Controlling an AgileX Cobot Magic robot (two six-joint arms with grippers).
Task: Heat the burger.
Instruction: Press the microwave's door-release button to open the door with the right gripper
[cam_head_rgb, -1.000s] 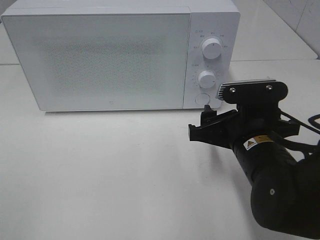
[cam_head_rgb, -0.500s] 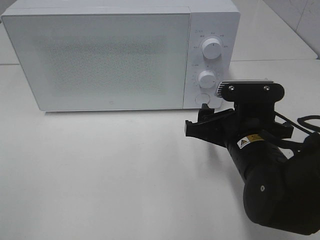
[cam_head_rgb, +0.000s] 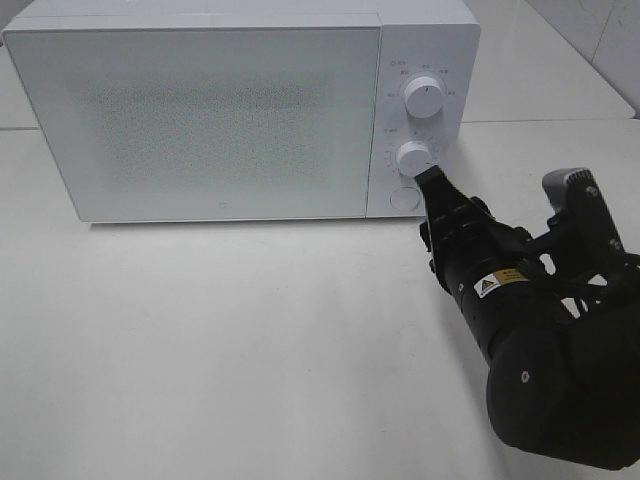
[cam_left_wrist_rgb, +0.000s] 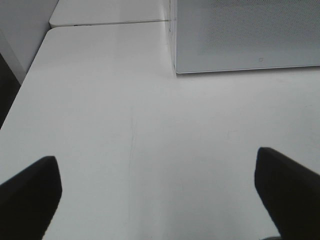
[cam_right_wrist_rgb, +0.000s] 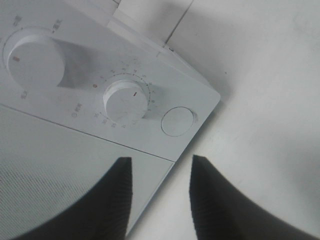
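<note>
No burger shows in any view; it is hidden or out of view. The white microwave (cam_head_rgb: 200, 120) stands at the back of the table with its door closed. My right gripper (cam_head_rgb: 432, 180) points at the control panel, its tips just below the lower knob (cam_head_rgb: 413, 156) and beside the round button (cam_head_rgb: 404, 198). In the right wrist view the right gripper (cam_right_wrist_rgb: 161, 160) has its two dark fingers (cam_right_wrist_rgb: 210, 200) a short way apart with nothing between them, under the lower knob (cam_right_wrist_rgb: 126, 100) and the button (cam_right_wrist_rgb: 177, 121). My left gripper (cam_left_wrist_rgb: 160, 200) stands wide open over bare table.
The upper knob (cam_head_rgb: 424, 97) sits above the lower one on the panel. The white table (cam_head_rgb: 250, 330) stretches in front of the microwave. In the left wrist view the microwave's corner (cam_left_wrist_rgb: 240, 35) lies ahead, and the table edge (cam_left_wrist_rgb: 20, 85) runs along one side.
My right wrist has rolled about a quarter turn, so its camera block now sits to the side. Its fingers have narrowed and moved up toward the lower knob. The left gripper is unchanged.
</note>
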